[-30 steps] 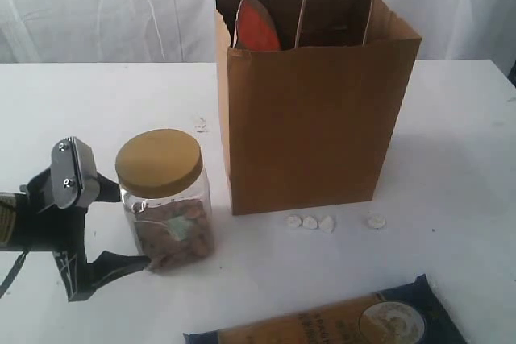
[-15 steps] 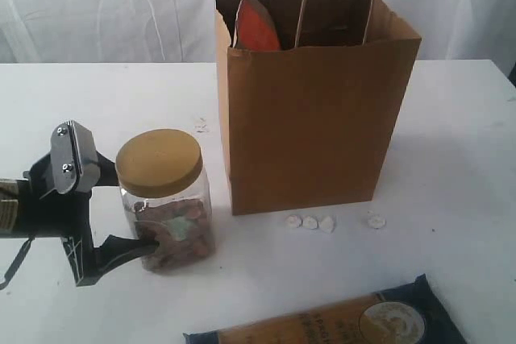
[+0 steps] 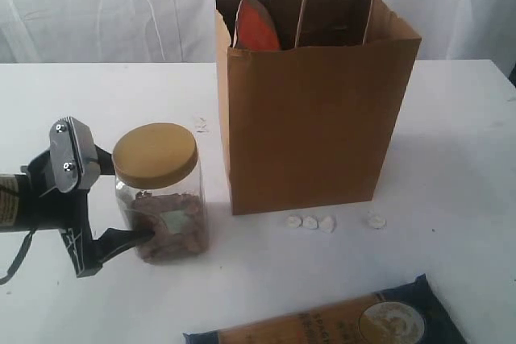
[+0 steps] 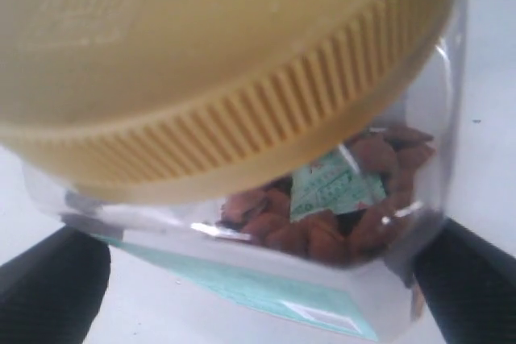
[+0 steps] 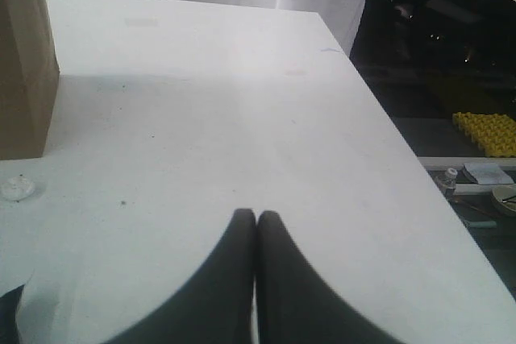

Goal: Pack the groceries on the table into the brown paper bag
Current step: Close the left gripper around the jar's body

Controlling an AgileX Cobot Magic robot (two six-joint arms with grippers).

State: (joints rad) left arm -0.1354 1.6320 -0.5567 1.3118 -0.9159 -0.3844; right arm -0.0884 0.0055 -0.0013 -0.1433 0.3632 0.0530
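The clear jar (image 3: pixel 159 207) with its tan lid (image 3: pixel 156 154) stands left of the brown paper bag (image 3: pixel 310 118) on the white table (image 3: pixel 451 142). My left gripper (image 3: pixel 133 213) is open around the jar's body. In the left wrist view the jar (image 4: pixel 347 223) fills the frame, with a dark finger (image 4: pixel 48 288) on each side. The orange-brown pouch (image 3: pixel 256 26) pokes out of the bag's top. The long dark-blue-and-tan packet (image 3: pixel 339 321) lies at the front edge. My right gripper (image 5: pixel 256 219) is shut, empty, above bare table. Bottle, carton and can are out of view.
Small white pebble-like bits (image 3: pixel 310 221) lie in front of the bag, one more (image 3: pixel 376 221) to their right. The right wrist view shows the bag's corner (image 5: pixel 24 54), a pebble (image 5: pixel 18 188) and the table's edge (image 5: pixel 395 130) dropping to a dark floor.
The left gripper is still open around the jar. Jar and gripper have shifted a little to the left and up. The right gripper and the bag have not moved.
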